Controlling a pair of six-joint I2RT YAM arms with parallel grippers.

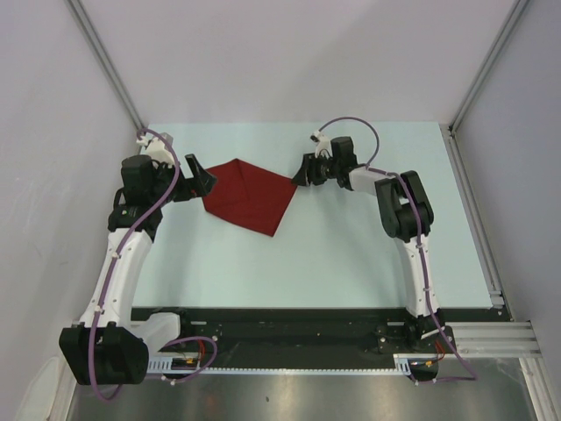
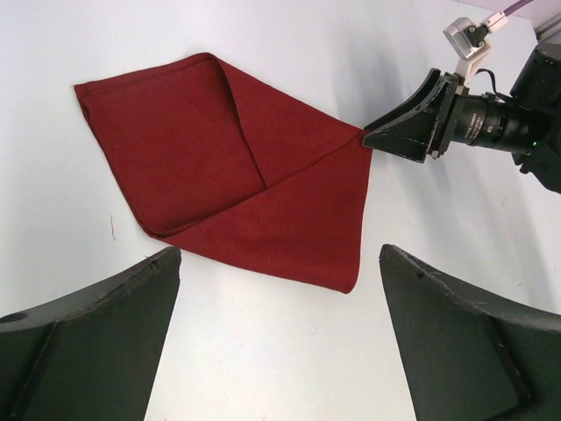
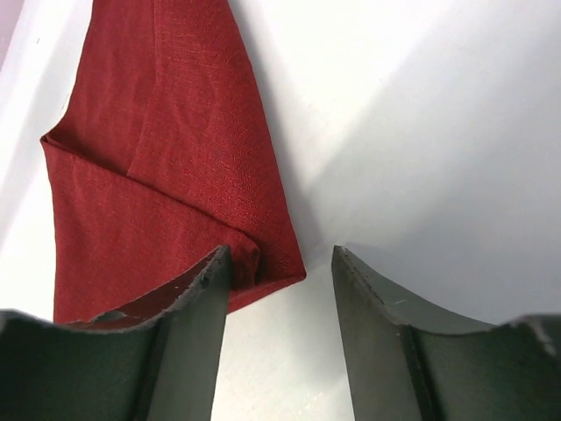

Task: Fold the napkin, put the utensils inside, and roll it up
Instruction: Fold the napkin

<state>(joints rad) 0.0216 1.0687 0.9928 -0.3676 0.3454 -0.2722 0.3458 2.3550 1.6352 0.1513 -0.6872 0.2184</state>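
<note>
We have the napkin (image 1: 250, 195) lying part-folded on the table (image 1: 351, 263) between our two hands, its flaps overlapping unevenly. Our left hand (image 2: 280, 342) hangs wide open and empty near its left corner. Our right hand (image 3: 280, 298) stands part open at the right corner, gripping nothing, the cloth's tip just beside one finger. To fold well, we should pinch the top layer only, lift low, and lay edge on edge. No fork shows.

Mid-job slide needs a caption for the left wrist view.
Folded red napkin flat on the table, right claw at one corner, open left claw framing the view.
</note>
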